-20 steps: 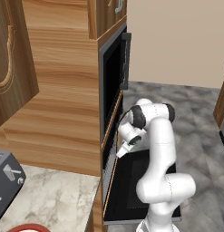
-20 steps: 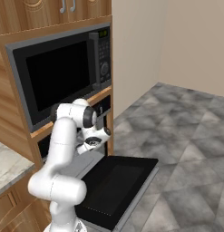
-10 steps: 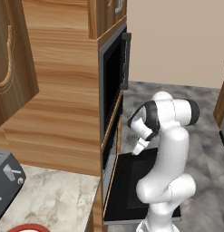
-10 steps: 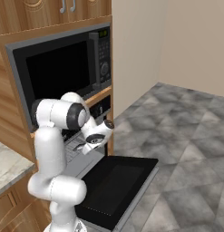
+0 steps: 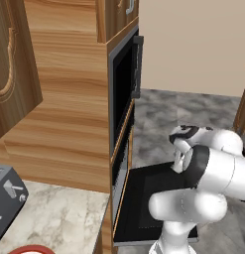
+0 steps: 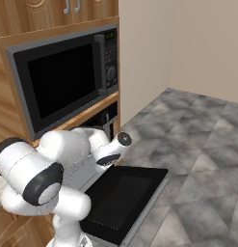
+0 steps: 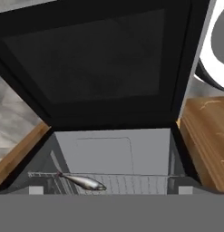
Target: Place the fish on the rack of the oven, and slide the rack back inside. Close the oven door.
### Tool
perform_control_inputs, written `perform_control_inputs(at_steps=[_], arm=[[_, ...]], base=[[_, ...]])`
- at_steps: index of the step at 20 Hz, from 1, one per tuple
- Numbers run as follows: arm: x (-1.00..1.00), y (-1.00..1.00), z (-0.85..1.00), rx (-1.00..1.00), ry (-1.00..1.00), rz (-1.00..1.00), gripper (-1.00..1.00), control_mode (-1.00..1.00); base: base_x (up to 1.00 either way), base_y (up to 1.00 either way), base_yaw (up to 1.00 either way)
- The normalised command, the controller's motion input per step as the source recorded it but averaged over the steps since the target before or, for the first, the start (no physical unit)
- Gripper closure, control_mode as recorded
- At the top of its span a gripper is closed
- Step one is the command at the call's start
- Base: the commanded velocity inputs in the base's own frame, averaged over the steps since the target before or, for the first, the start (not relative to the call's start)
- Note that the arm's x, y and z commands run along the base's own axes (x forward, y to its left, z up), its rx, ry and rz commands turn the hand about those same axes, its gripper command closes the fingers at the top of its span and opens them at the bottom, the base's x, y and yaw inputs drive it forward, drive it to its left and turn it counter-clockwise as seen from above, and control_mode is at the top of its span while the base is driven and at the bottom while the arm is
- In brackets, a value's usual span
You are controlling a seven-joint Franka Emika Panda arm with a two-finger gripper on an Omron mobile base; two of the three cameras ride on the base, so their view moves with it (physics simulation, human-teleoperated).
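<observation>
Grey-silver slender fish [image 7: 84,182] with a dark back lies on the thin grey wire rack [image 7: 127,183], toward its left side in your hand view, inside the black oven cavity [image 7: 114,149] framed by brown wood. You see the flat black oven door [image 6: 123,194] dropped fully open and level, its dark window facing up. Your white arm's gripper [image 6: 109,159] hangs over the door's outer part, jaws spread wide, holding nothing. Black microwave [image 6: 67,81] sits above the oven.

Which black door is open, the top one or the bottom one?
The bottom one: the oven door lies folded down flat over the floor. The microwave above has its door shut.
</observation>
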Motion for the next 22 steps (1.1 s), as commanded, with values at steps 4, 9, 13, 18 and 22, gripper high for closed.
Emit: perform_control_inputs(at_steps=[4,9,13,18,22], arm=[[-0.99,-0.89,0.99,-0.02,-0.23,0.0,-1.0,-1.0],[-0.88,-1.0,0.74,0.0,-0.07,0.0,-1.0,-1.0],[-0.59,-1.0,0.36,0.0,0.0,0.04,-1.0,-1.0],[-0.29,-1.0,-0.08,0.03,0.0,0.12,-1.0,-1.0],[-0.19,-1.0,-0.2,0.03,0.01,0.22,-1.0,-1.0]], base=[[0.0,0.0,0.0],[0.0,0.0,0.0],[0.0,0.0,0.0],[0.0,0.0,0.0],[0.0,0.0,0.0]])
